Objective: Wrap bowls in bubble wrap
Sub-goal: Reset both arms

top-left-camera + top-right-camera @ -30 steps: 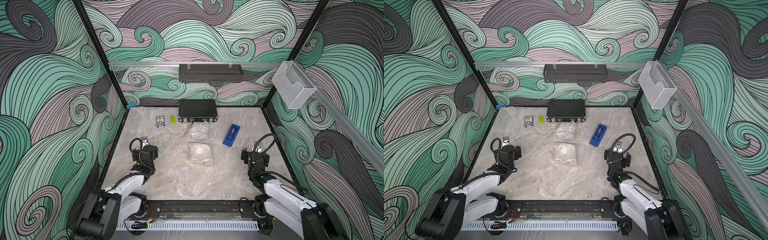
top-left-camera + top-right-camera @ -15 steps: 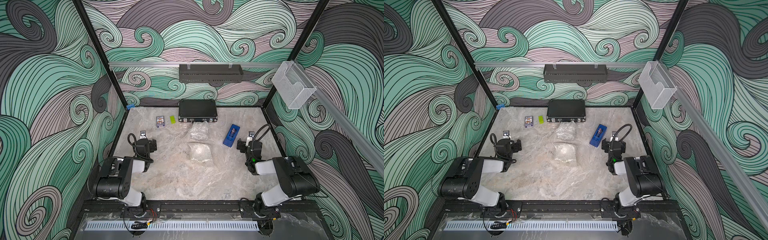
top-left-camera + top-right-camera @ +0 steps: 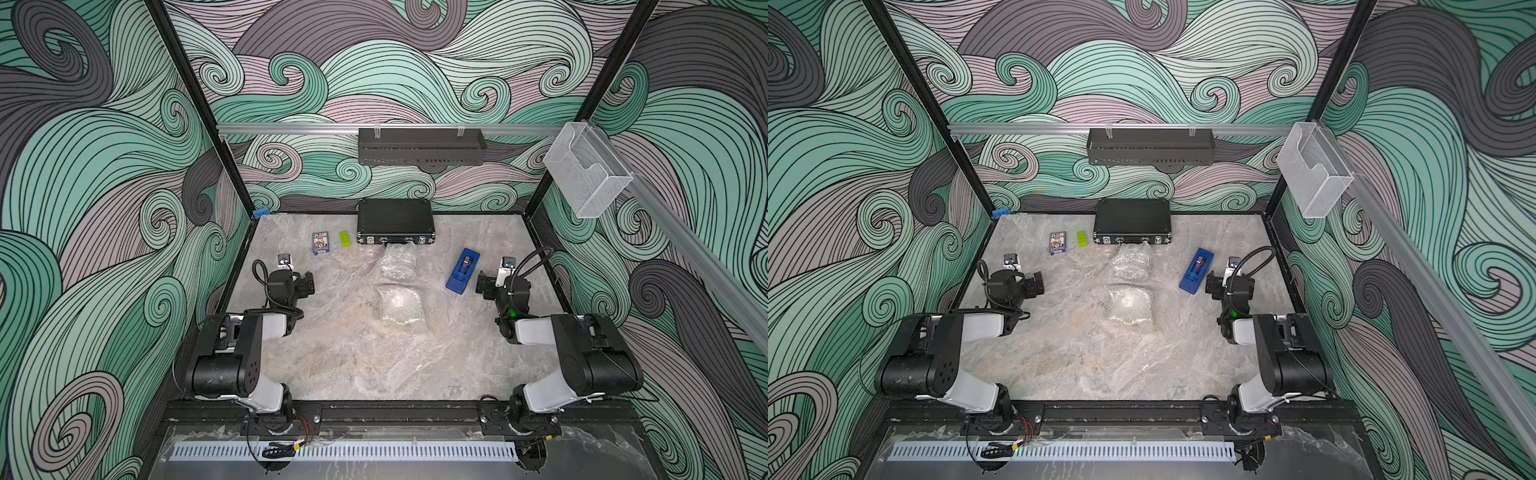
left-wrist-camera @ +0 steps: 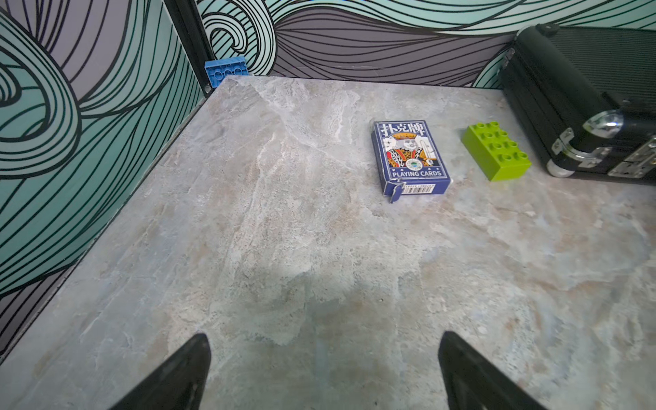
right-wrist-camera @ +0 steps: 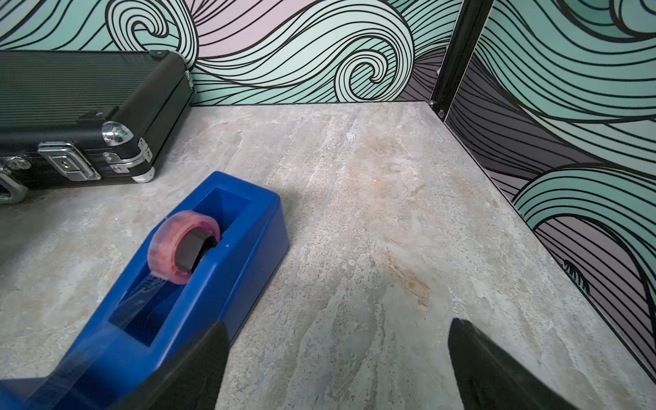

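Two lumpy bundles of clear, shiny bubble wrap lie mid-surface. The near bundle [image 3: 401,306] sits at about the centre of the table. The far bundle [image 3: 398,264] lies just behind it, close before the black ribbed hard case [image 3: 395,220] at the far edge. No bare bowl shows (each lump probably hides one, though no pattern reads through). I'd expect soft, slippery film over brittle, weighty ceramic, best pinched at a loose flap and never squeezed across the middle. Both arms are folded, elbows high by the near edge, wrists low. The left pincer [image 4: 323,340] gapes wide and empty near the left edge. The right pincer [image 5: 337,326], equally wide and empty, hangs near the right edge, just beside the blue plastic tape dispenser [image 5: 184,277].
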Available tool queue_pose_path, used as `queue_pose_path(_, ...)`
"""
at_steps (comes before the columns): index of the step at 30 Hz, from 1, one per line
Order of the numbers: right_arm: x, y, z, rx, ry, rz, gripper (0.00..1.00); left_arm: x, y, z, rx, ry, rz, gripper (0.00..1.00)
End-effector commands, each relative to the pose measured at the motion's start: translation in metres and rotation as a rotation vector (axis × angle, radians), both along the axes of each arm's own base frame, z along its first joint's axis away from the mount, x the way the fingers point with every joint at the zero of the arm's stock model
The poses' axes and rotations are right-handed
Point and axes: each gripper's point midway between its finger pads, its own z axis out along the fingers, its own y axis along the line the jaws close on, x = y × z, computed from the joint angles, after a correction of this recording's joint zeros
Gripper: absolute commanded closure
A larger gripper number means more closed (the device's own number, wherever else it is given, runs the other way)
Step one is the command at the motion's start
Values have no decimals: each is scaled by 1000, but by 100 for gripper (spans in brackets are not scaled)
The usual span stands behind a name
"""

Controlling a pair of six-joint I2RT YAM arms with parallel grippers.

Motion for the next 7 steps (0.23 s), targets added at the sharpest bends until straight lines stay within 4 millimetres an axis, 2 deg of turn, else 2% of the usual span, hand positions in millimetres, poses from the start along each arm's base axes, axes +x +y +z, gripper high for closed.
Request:
queue_pose_path(1,5,4,5,14,-5,17,1,5,0,3,-14,-6,-2,2)
queue_pose_path(7,3,4,6,16,-17,20,1,5,1,3,-14,-8,-1,2)
